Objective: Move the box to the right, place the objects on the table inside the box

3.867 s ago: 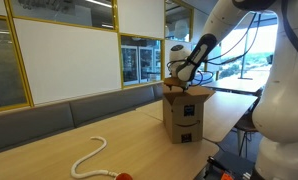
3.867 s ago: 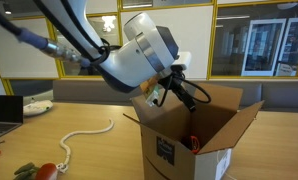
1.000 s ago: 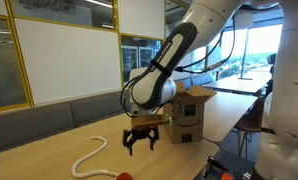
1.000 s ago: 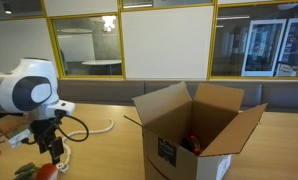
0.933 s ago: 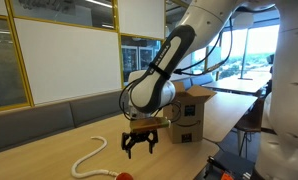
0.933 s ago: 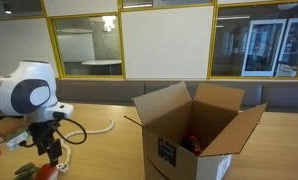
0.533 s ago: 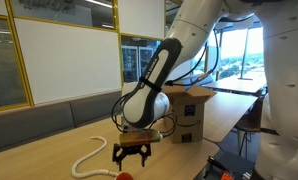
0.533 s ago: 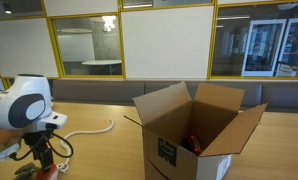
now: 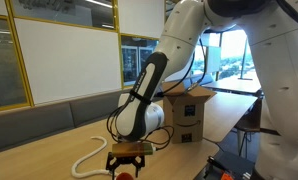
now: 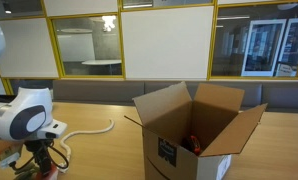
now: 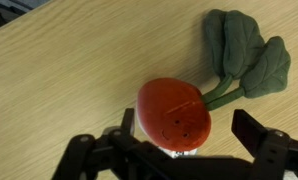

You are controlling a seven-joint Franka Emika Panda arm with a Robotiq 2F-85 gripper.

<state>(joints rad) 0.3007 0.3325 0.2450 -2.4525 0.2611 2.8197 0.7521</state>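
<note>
We see the pincer (image 11: 174,150) spread apart, low over the red toy (image 11: 174,112) on the desk (image 11: 59,80). The box (image 10: 189,135) stands open to its right.

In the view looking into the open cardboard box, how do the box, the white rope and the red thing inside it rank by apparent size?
1. The box, by far the largest.
2. The white rope, a long thin line on the table.
3. The red thing inside the box, just a small spot.
</note>
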